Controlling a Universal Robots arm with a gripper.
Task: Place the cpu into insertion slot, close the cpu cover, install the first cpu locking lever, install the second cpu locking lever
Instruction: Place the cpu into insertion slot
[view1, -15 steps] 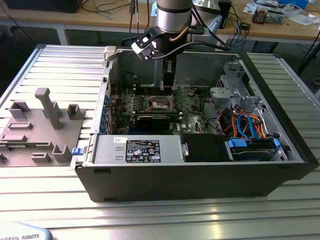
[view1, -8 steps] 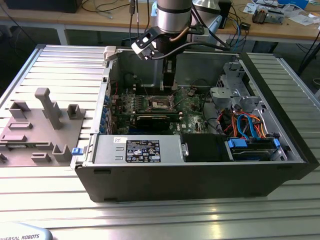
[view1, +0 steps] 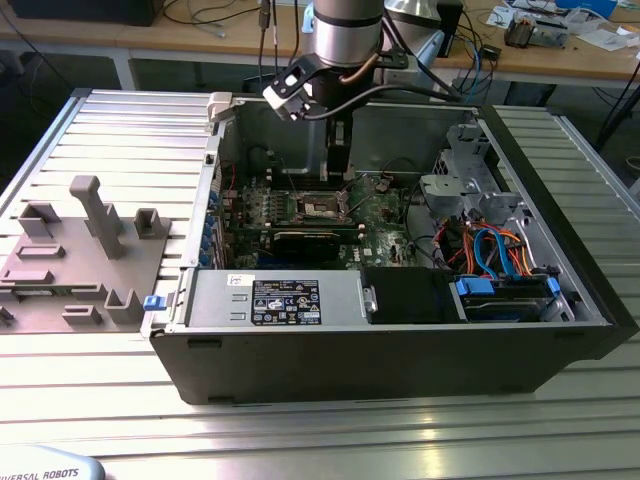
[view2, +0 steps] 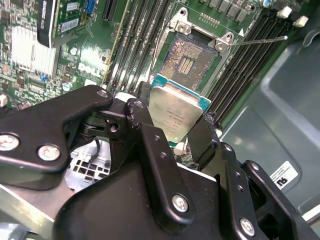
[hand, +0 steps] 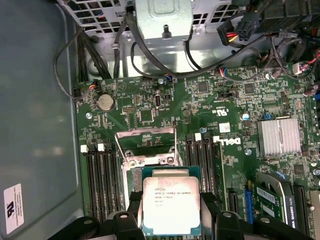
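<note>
The cpu (view2: 176, 112), a flat square chip with a dull silver top and a green edge, is held between the black fingers (view2: 146, 131) of my gripper (view2: 175, 137). It hangs a little above the green motherboard, close to the insertion slot (view2: 192, 60), whose dark pin field lies bare inside a metal rim. In the first wrist view the cpu (hand: 171, 206) covers most of the slot, and the cpu cover (hand: 146, 135) stands tilted up behind it. A thin locking lever (view2: 260, 41) sticks out sideways. In the exterior view my gripper (view1: 340, 170) reaches down over the slot (view1: 322, 207).
Black memory slots (hand: 102, 180) flank the socket on both sides. A finned heatsink (hand: 278, 136), a card (view2: 70, 20), cables (view1: 490, 245) and a drive cage (view1: 465, 175) crowd the open case. A grey parts fixture (view1: 80, 250) stands on the table at the exterior view's left.
</note>
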